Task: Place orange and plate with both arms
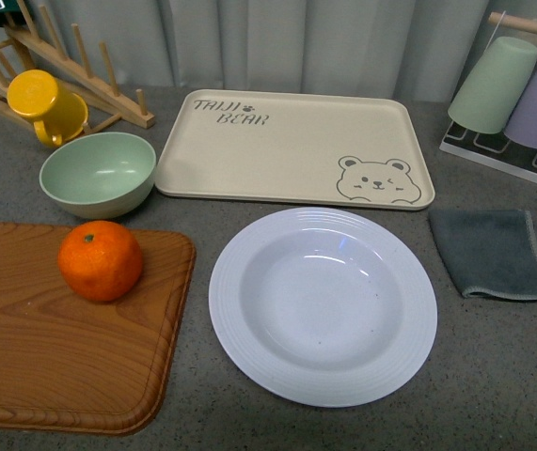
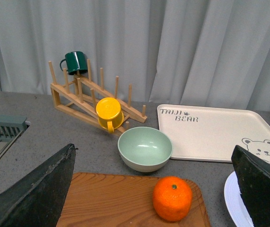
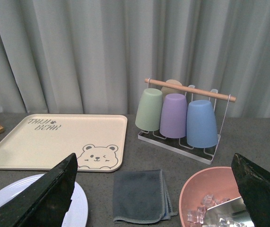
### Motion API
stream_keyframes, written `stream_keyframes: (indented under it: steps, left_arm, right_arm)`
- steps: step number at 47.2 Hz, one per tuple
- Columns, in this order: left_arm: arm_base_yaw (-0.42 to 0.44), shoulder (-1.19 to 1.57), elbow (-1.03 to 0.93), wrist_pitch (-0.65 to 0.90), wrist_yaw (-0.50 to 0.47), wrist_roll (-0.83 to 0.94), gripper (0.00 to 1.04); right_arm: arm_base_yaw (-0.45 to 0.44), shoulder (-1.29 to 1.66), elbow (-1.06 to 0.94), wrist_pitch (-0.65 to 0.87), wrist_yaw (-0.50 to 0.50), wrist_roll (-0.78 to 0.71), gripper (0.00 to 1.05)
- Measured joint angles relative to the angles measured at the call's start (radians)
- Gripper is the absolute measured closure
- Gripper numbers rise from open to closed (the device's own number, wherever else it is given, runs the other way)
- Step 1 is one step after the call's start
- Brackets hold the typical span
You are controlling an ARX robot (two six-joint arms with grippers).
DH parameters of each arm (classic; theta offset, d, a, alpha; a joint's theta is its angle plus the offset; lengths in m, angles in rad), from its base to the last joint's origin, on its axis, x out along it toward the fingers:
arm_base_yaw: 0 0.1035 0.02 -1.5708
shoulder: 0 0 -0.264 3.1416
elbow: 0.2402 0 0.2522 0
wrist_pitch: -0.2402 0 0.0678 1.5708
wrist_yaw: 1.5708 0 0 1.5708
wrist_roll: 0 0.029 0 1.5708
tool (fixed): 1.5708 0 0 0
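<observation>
The orange (image 1: 101,260) is just sitting on the wooden cutting board (image 1: 61,366), near its far right corner, with the green bowl (image 1: 98,173) right behind it. The plate (image 1: 323,305) is flat on the counter just right of the board, in front of the bear tray (image 1: 287,141), with a grey cloth (image 1: 494,252) on its right. The left gripper (image 2: 152,153) and right gripper (image 3: 153,158) both have their jaws spread wide, touching nothing.

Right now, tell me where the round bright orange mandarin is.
In the front view the orange mandarin rests on the wooden cutting board at left, in front of the pale green bowl and left of the round white plate.
</observation>
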Motion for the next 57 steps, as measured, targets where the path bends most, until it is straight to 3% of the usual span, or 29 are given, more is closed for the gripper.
stream_keyframes:
  steps: [57]
  left_arm:
    - [0.0, 0.0, 0.0, 0.0, 0.0, 0.0, 0.06]
  right_arm:
    - [0.0, 0.0, 0.0, 0.0, 0.0, 0.0, 0.09]
